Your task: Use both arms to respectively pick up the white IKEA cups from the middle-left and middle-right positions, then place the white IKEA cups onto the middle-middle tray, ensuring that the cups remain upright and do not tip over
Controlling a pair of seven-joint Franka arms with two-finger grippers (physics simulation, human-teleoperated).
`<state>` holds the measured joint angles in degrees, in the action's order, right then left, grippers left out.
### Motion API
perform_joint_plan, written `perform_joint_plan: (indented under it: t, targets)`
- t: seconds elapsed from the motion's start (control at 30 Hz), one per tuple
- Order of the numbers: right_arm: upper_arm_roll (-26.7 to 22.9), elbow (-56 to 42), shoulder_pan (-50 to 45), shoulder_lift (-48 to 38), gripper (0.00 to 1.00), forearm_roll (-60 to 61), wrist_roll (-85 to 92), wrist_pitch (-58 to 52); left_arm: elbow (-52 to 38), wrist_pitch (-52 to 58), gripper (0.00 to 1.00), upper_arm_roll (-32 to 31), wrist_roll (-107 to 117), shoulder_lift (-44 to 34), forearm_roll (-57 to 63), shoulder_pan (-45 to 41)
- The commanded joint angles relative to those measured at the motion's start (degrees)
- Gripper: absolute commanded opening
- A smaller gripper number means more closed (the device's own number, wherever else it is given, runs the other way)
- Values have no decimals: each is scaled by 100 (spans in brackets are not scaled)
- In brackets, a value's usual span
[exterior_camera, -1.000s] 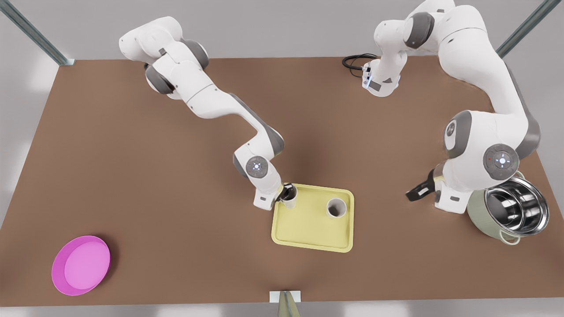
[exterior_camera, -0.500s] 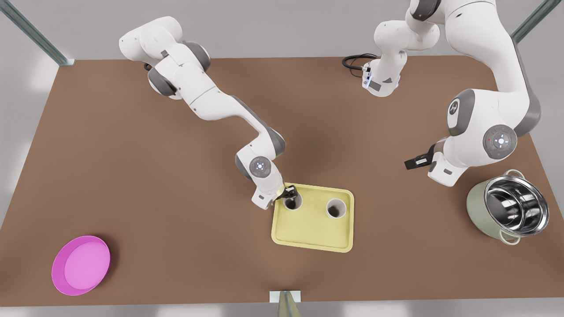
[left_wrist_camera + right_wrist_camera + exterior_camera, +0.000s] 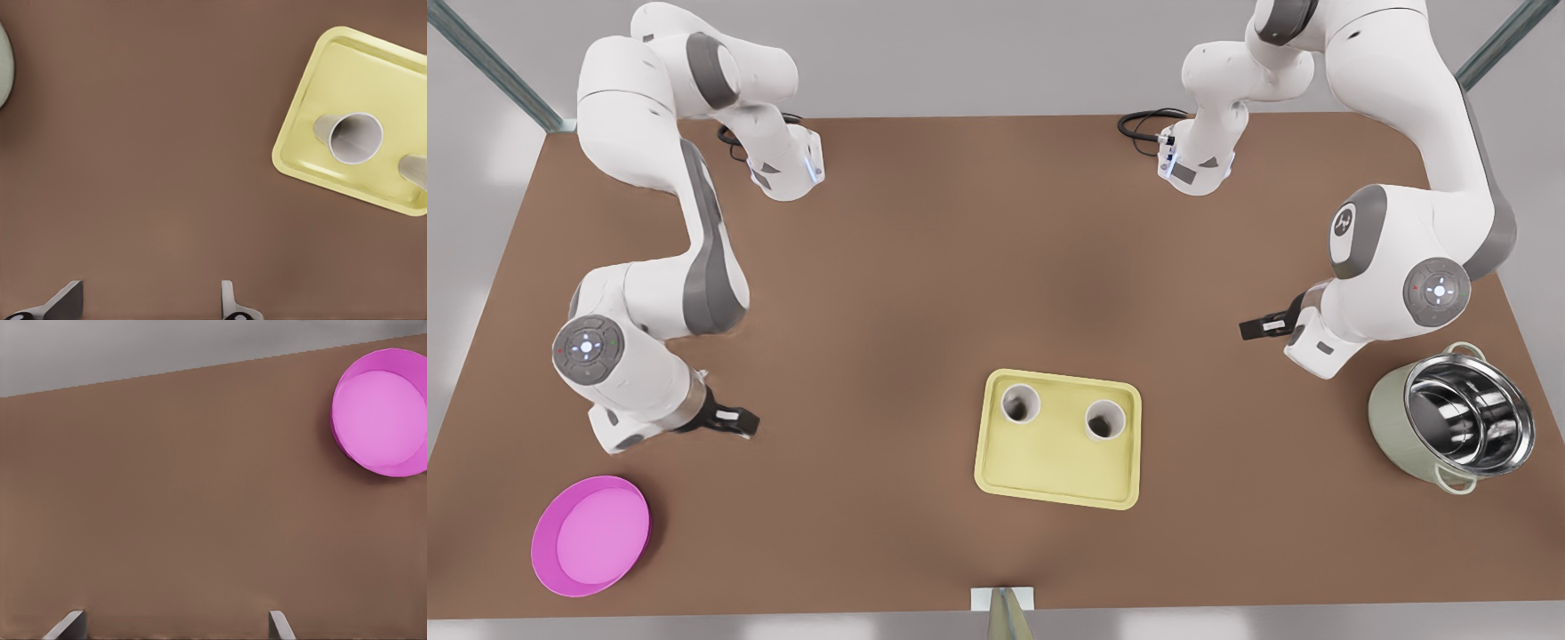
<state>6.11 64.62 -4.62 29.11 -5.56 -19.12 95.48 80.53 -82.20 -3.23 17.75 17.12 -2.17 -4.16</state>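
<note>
My left gripper (image 3: 1252, 328): fingers spread, holding nothing, above bare table (image 3: 925, 267) at the front view's right, near the sage-green pot (image 3: 1394, 428), well apart from the tray.
My right gripper (image 3: 740, 418): fingers spread, holding nothing, at the front view's left, above the table near the magenta plate (image 3: 591, 535).
White IKEA cups (image 3: 1020, 404): both upright, side by side, apart from each other, on the far half of the tray.
Tray (image 3: 1049, 467): pale yellow, flat on the table's middle.
Arms: both wait away from the tray.
</note>
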Motion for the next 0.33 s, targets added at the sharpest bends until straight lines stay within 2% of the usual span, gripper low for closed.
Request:
perform_joint_plan:
  t: [0.0,0.13,0.2,0.3]
  targets:
    - [13,51,13,-476,100,37,1982,-1708,-3,20,100,-2,-448,-7,-3,-6]
    - [-110,68,101,-967,100,11,1929,-1832,15,29,100,-2,-448,11,-12,-32]
    - [-102,798,198,-1399,100,64,1938,-1603,15,29,100,-2,-448,20,-3,-14]
    - [-102,912,268,-1469,100,81,1938,-1603,15,29,100,-2,-448,28,-12,-14]
